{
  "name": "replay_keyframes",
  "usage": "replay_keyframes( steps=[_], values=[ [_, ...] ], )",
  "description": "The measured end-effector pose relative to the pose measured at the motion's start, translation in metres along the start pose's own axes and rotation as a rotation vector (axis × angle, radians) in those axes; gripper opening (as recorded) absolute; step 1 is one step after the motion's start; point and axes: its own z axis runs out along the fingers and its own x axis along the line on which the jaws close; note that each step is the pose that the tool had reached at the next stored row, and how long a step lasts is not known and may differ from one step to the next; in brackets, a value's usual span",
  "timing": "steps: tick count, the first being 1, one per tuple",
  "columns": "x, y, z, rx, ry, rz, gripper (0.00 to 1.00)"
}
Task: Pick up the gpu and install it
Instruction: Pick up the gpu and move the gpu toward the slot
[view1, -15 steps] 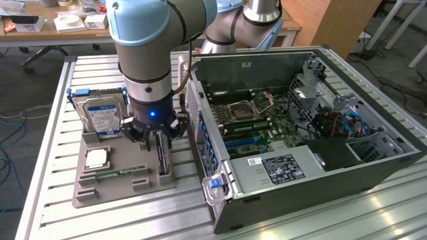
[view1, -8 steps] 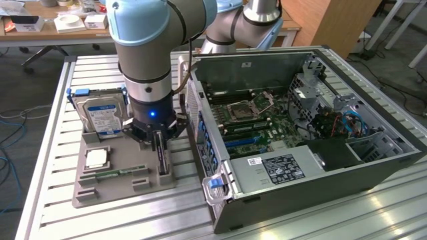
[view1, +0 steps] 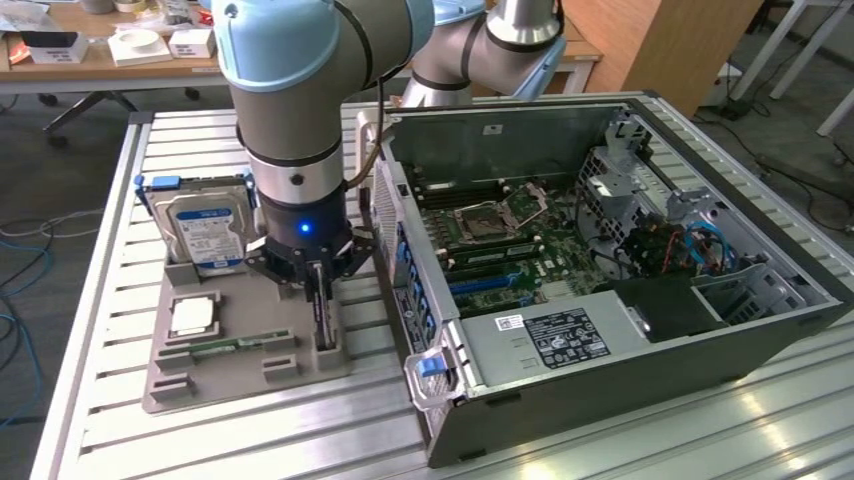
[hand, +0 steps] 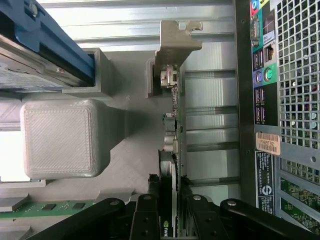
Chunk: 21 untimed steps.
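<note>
Jaws straddle upright gpu (hand: 171, 145) in grey tray (hand: 135, 170) slot, clamped on both faces.

The gpu (hand: 171, 132) stands edgewise in a holder (hand: 131, 167).

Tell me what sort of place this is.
Probably a robotics lab: a robot arm over a slatted metal table, an open computer case on it, a cluttered desk behind.
</note>
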Motion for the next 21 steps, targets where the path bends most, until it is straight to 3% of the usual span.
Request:
replay_keyframes(
  steps=[8,13,21],
  values=[
    [0.0,0.0,0.0,0.0,0.0001,-0.003,0.26],
    [0.0,0.0,0.0002,-0.0013,0.0021,-0.054,0.26],
    [-0.0001,0.0001,-0.0024,-0.0016,0.002,-0.054,0.26]
  ],
)
